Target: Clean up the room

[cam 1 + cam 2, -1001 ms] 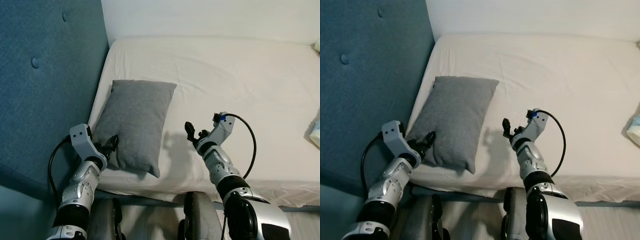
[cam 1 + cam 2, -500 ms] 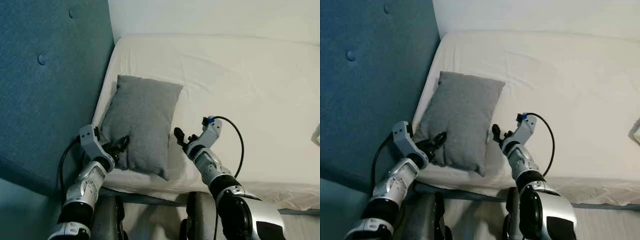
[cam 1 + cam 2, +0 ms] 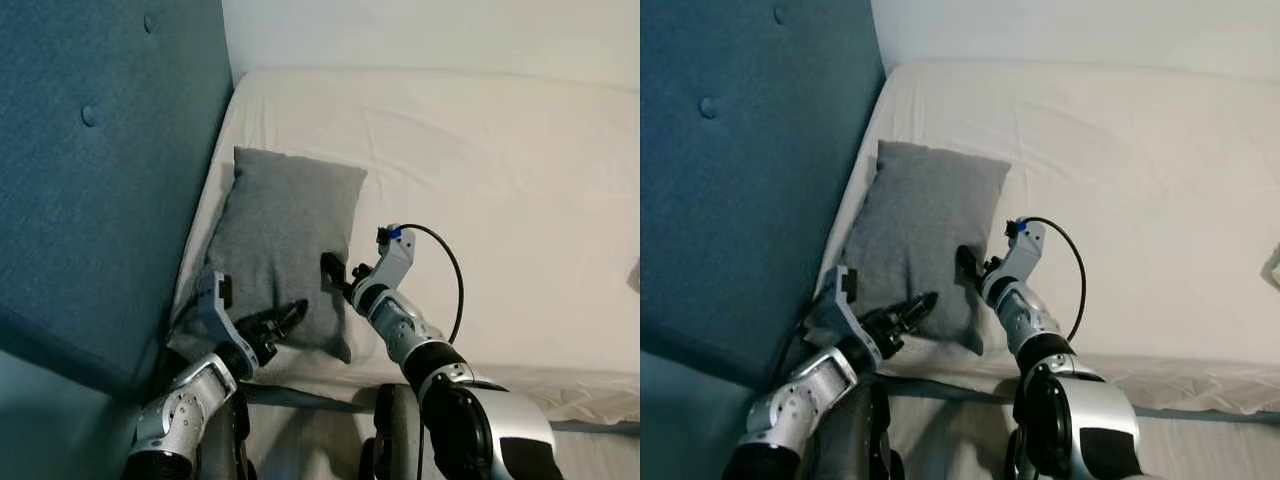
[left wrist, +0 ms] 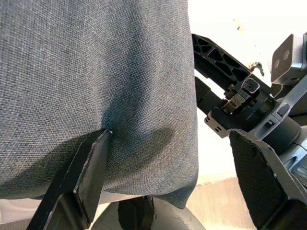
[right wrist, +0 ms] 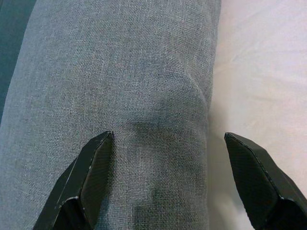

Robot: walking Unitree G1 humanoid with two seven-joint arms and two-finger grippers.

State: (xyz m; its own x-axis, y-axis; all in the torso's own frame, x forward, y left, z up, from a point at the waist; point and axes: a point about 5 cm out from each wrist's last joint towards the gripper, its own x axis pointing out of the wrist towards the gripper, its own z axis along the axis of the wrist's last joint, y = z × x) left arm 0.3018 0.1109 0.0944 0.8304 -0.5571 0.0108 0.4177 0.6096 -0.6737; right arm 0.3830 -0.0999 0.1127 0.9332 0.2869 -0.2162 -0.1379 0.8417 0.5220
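A grey pillow [image 3: 285,240] lies on the cream mattress [image 3: 500,180], at its corner beside the blue padded headboard [image 3: 100,150]. The left gripper [image 3: 282,321] sits at the pillow's near edge, fingers spread, one finger [image 4: 91,172] touching the fabric. The right gripper [image 3: 335,272] straddles the pillow's right edge with its fingers apart.

The grey pillow's [image 3: 283,240] near edge is partly hidden behind the left gripper.
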